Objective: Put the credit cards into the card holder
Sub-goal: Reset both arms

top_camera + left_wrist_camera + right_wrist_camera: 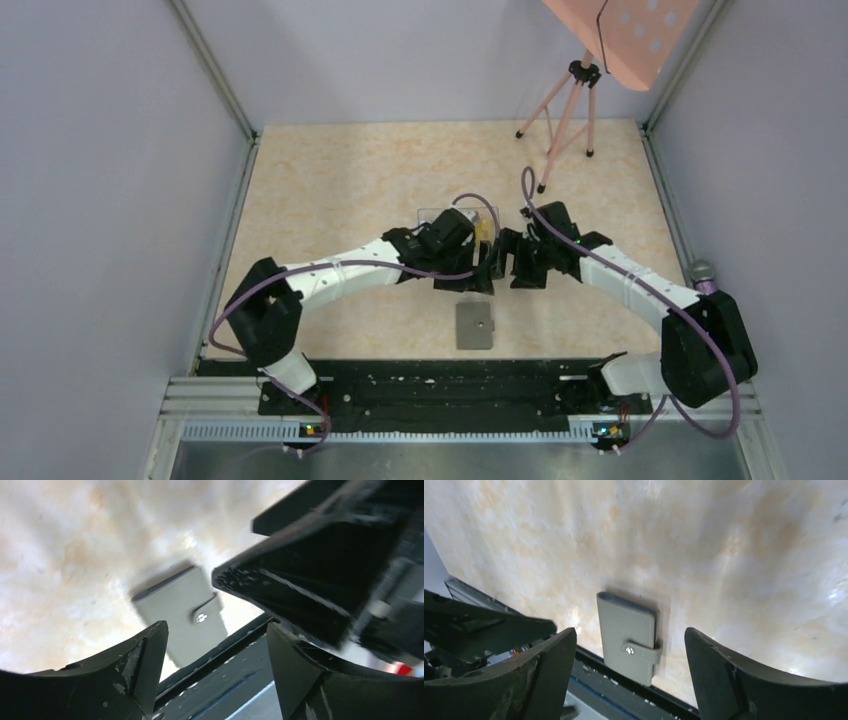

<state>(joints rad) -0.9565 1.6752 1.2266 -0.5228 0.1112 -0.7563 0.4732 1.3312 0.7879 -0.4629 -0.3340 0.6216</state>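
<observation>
Left hand point(214, 630): was spread apart, held nothing
Right hand point(629, 632): was spread apart, held nothing
Card holder point(474, 326): lay snapped closed, flat on tabletop point(330, 180)

Enclosure: plain pale grey walls point(100, 200) on three sides, with metal corner posts point(215, 70). The surface point(330, 180) has a beige marbled finish and is evenly lit. A pink-legged tripod point(565, 125) stands at the far right, carrying a pink perforated panel point(625, 35). A black base plate point(440, 385) and an aluminium rail point(400, 430) span the near edge.

The card holder point(628, 630) looked like matt grey leather with a shiny metal snap point(629, 650), and the counter point(734, 555) was smooth, faintly glossy marbled beige.
</observation>
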